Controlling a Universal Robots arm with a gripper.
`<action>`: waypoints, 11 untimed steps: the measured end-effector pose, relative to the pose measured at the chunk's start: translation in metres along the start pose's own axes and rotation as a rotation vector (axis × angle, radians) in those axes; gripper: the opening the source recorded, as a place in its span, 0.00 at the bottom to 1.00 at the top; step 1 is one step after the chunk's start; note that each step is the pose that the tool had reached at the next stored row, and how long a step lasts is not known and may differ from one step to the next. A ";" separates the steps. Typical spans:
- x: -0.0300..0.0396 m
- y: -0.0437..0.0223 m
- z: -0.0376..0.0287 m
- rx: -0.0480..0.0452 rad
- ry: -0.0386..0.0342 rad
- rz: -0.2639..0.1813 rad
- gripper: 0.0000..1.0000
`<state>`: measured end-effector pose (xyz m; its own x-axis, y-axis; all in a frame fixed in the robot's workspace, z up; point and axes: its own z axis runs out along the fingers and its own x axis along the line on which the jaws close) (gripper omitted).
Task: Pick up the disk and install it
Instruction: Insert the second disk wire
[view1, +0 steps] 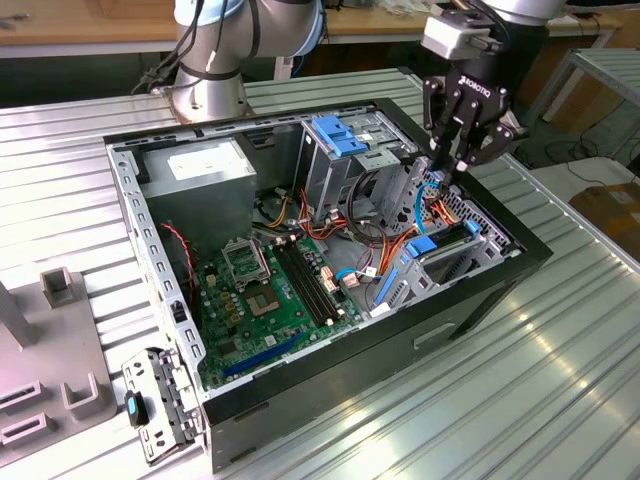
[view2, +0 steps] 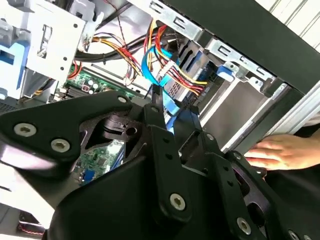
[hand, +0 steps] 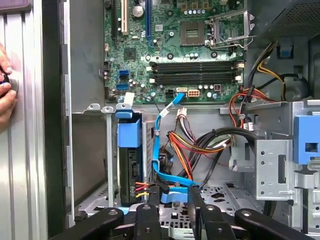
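Jaws astride blue cable, bay-edge tight.

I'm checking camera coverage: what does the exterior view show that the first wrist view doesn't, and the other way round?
The exterior view adds the arm's base and a loose bracket lying outside the computer case. The first wrist view adds a person's hand at the case's outer edge. Both share the green motherboard and the end effector at the drive bay.
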<state>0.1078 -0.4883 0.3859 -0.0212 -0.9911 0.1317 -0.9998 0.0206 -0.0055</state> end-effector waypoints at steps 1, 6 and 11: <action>-0.0001 -0.0003 0.0009 0.0002 0.0155 0.001 0.36; -0.0008 -0.0008 0.0051 0.0009 0.0532 0.002 0.36; -0.0009 -0.0008 0.0054 0.0010 0.0600 0.003 0.16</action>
<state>0.1087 -0.4881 0.3804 -0.0239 -0.9813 0.1909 -0.9997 0.0231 -0.0069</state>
